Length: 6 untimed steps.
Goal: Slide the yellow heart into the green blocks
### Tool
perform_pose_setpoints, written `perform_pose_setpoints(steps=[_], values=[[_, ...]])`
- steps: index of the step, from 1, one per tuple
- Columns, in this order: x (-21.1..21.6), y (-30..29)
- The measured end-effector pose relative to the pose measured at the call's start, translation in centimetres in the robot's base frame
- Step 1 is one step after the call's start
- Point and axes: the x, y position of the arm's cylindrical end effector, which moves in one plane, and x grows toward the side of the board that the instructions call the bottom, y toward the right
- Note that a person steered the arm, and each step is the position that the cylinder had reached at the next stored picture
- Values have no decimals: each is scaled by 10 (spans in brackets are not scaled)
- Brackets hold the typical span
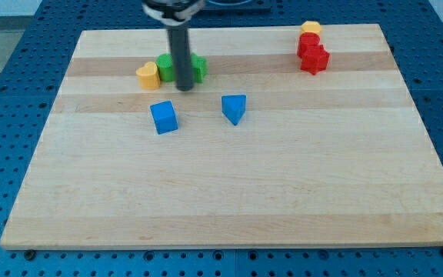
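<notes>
Table (229, 192) inspection: the wooden top is the largest item, and the whole half toward its bottom edge carries nothing. All blocks sit in the half nearer the top edge.

I have no fingers, so there is no open or closed state to report; I end in a plain rod. That rod stands upright, and my tip (184, 89) rests directly in front of the green blocks, on their bottom-edge side.

Two green blocks, one (164, 67) left of the rod and one (199, 68) right of it, lie side by side toward the top left corner; the rod hides where they meet and their exact shapes.

The yellow heart (148, 75) lies against the left green block's outer side, touching or nearly so. I judge the task essentially complete; any further push would come from the heart's left, where the table is free to its left edge.

A blue cube (164, 117) and a blue wedge-like block (234, 108) sit nearer the centre, apart from the group.

Near the top right corner, two red blocks (312, 54) and a second yellow block (310, 28) are clustered well away.
</notes>
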Motion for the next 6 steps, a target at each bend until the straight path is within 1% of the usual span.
perform_pose_setpoints(steps=[1, 2, 3, 4, 5, 6], values=[[1, -32], [4, -47], [30, -102], [12, -148], [-22, -150], [-21, -111]])
